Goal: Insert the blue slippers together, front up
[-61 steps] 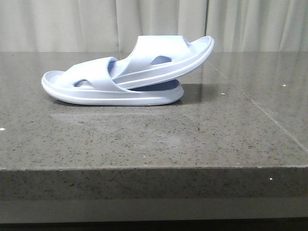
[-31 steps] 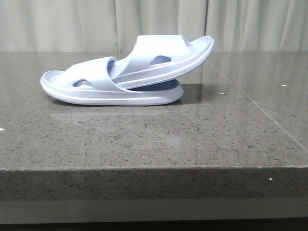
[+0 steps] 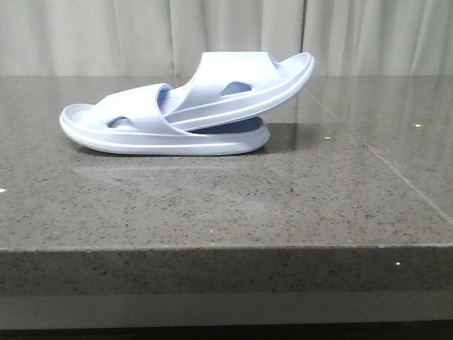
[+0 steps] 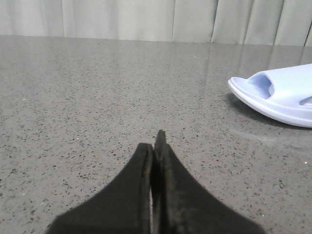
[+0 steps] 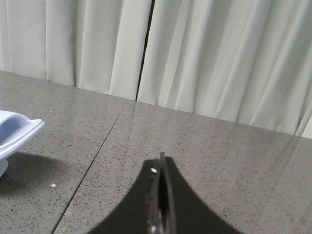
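The two blue slippers sit on the grey stone table in the front view. The lower slipper (image 3: 141,134) lies flat. The upper slipper (image 3: 248,88) is pushed under the lower one's strap and slopes up to the right, its free end raised. Neither gripper shows in the front view. My left gripper (image 4: 157,144) is shut and empty, apart from the lower slipper's end (image 4: 278,95). My right gripper (image 5: 161,163) is shut and empty, apart from the upper slipper's raised tip (image 5: 14,129).
The speckled grey table (image 3: 226,205) has a front edge near the camera and a thin seam line (image 3: 375,152) running along its right part. Pale curtains (image 3: 106,35) hang behind the table.
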{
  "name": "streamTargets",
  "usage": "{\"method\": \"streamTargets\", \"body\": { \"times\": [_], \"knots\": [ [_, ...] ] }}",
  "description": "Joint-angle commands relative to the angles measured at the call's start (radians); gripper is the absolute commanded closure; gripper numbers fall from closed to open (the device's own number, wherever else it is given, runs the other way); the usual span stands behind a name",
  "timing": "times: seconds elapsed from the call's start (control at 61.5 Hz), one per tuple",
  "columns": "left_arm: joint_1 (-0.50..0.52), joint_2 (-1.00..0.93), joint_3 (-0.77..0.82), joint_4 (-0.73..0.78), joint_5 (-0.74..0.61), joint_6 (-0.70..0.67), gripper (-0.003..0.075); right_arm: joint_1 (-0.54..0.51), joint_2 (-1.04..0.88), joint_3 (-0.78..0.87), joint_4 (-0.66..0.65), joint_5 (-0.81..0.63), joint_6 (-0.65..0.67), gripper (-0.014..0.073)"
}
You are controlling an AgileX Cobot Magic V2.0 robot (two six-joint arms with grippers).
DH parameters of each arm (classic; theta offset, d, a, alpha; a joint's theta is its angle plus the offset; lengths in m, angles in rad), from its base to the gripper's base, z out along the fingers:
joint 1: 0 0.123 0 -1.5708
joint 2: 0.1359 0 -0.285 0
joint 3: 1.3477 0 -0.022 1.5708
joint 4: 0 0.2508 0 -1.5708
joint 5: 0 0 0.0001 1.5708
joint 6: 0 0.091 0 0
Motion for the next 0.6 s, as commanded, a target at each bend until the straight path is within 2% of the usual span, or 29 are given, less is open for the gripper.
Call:
{"method": "streamTargets", "body": {
  "times": [0.0, 0.179, 0.374, 0.586],
  "knots": [
    [0.001, -0.024, 0.021, -0.010, -0.089, -0.008, 0.0739, 0.000, 0.008, -0.026, -0.002, -0.081, -0.006, 0.0653],
    [0.001, -0.024, 0.021, -0.010, -0.089, -0.008, 0.0739, 0.008, 0.008, -0.017, -0.002, -0.099, 0.013, 0.0653],
    [0.001, -0.024, 0.021, -0.010, -0.089, -0.008, 0.0739, 0.080, 0.004, 0.055, -0.077, -0.167, 0.129, 0.0653],
    [0.001, -0.024, 0.021, -0.010, -0.089, -0.008, 0.0739, 0.077, -0.017, 0.197, -0.088, -0.217, 0.260, 0.0653]
  ]
}}
